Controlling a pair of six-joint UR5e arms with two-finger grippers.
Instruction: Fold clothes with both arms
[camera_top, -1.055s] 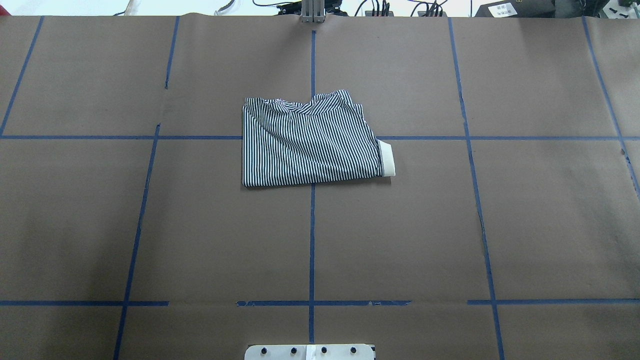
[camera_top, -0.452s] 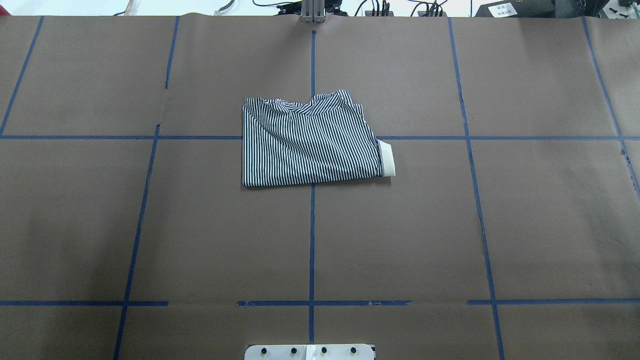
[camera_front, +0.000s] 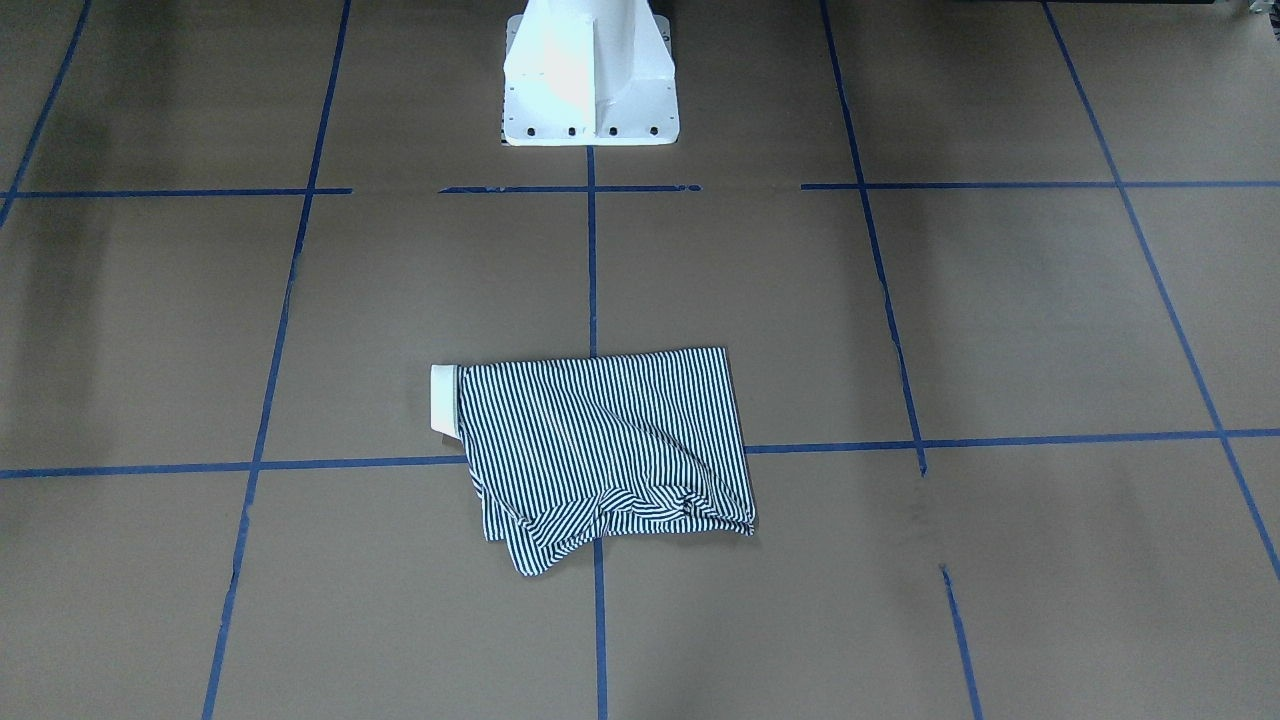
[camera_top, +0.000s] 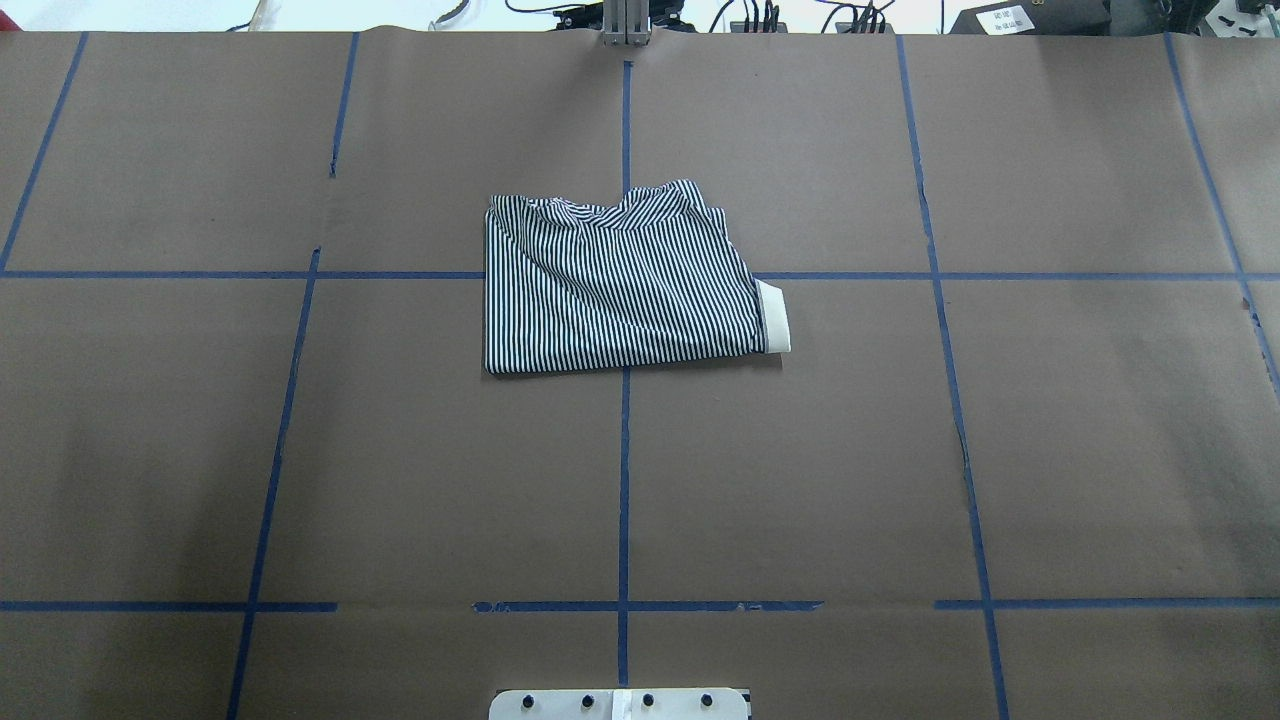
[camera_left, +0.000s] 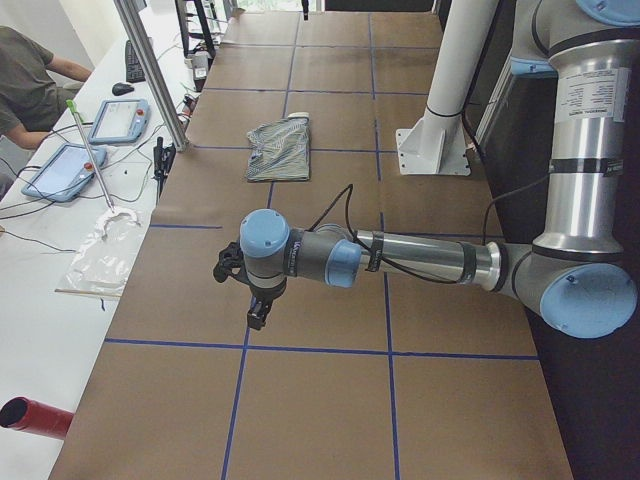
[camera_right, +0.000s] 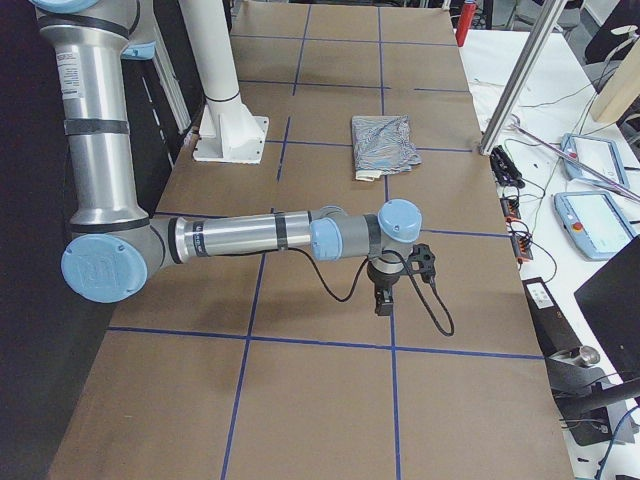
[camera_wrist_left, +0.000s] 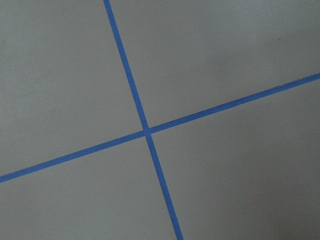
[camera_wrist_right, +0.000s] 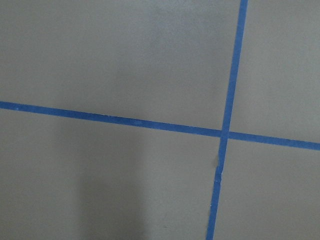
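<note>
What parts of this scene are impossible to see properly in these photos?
1. Striped polo shirt: folded, so its inner layers are hidden in every view; only a cream collar edge pokes out.
2. Left gripper and right gripper: seen only in the side views, too small to tell whether the fingers are open. Both wrist views miss them.

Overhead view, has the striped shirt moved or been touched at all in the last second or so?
Nothing visibly changed. The folded striped shirt lies in the same spot over the crossing of the blue tape lines, with the same creases. Its cream trim still pokes out on the view's right.
</note>
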